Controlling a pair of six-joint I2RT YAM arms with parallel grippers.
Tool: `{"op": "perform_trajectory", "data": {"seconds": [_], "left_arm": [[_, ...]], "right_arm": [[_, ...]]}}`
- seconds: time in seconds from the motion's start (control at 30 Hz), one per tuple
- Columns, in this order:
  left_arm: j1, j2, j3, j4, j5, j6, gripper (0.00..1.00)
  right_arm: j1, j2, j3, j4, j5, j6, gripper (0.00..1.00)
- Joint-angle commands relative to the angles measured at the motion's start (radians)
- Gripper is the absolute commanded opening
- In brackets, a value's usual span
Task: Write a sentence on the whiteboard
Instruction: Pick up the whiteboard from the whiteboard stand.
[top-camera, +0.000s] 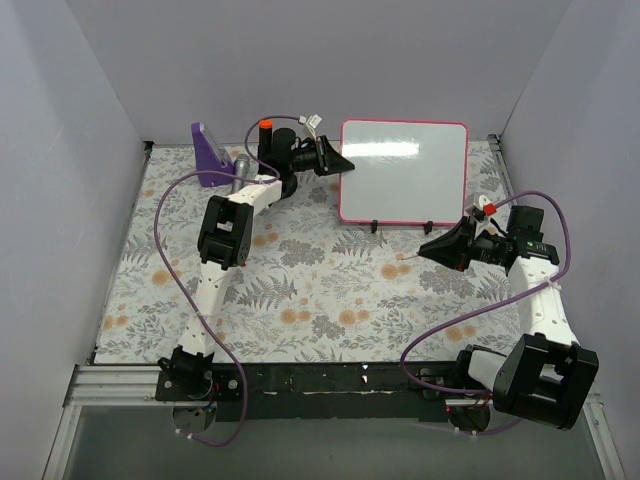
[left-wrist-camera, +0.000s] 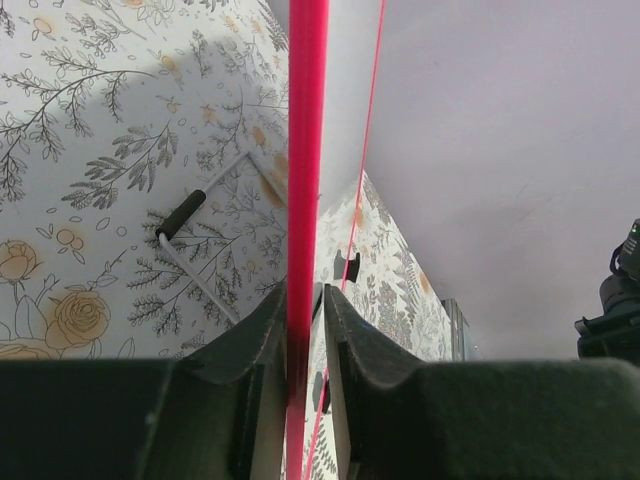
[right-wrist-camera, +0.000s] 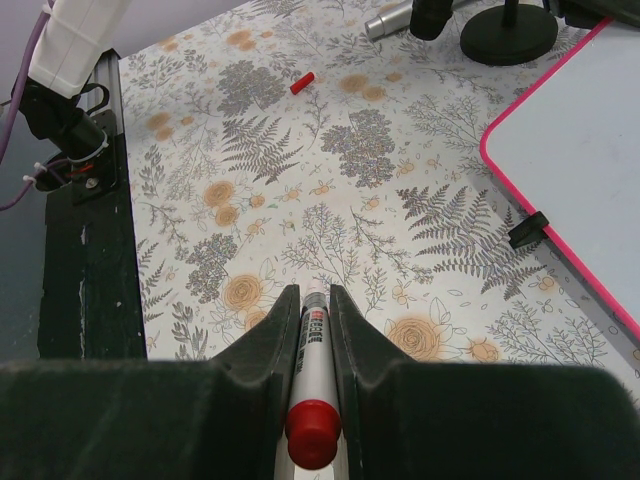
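**Top view:** the whiteboard stands at 1 o'clock on the counter, and I see no writing on it. The left gripper is at its 9 o'clock edge, the right gripper near its 5 o'clock corner.

**Left wrist:** the jaws are narrow, pinching the pink frame.

**Right wrist:** the jaws clamp a marker, and a red cap lies at 12 o'clock.

I judge the step to be steadying the board. Next, I must bring the tip to its face.
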Motion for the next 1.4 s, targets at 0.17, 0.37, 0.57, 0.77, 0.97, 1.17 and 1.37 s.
{"op": "perform_trajectory", "data": {"seconds": [0.17, 0.37, 0.57, 0.77, 0.97, 1.17, 1.37], "left_arm": [[-0.004, 0.004, 0.051, 0.044, 0.029, -0.015, 0.00], [-0.004, 0.004, 0.044, 0.064, 0.041, -0.020, 0.00], [-0.003, 0.004, 0.018, 0.057, 0.034, -0.011, 0.11], [-0.003, 0.008, -0.004, 0.059, 0.023, 0.001, 0.19], [-0.003, 0.021, -0.004, 0.059, 0.020, 0.006, 0.25], [-0.001, 0.035, 0.002, 0.087, 0.029, -0.011, 0.31], [-0.001, 0.044, 0.013, 0.103, 0.038, -0.025, 0.30]], "right_arm": [[-0.003, -0.008, -0.001, 0.009, -0.023, -0.002, 0.01], [-0.003, -0.008, -0.001, 0.009, -0.022, -0.004, 0.01], [-0.004, -0.008, -0.001, 0.007, -0.023, -0.004, 0.01], [-0.003, -0.008, -0.001, 0.009, -0.023, -0.004, 0.01], [-0.003, -0.008, -0.001, 0.007, -0.022, -0.004, 0.01], [-0.003, -0.007, -0.001, 0.009, -0.022, -0.004, 0.01], [-0.003, -0.005, -0.001, 0.009, -0.020, -0.005, 0.01]]}}
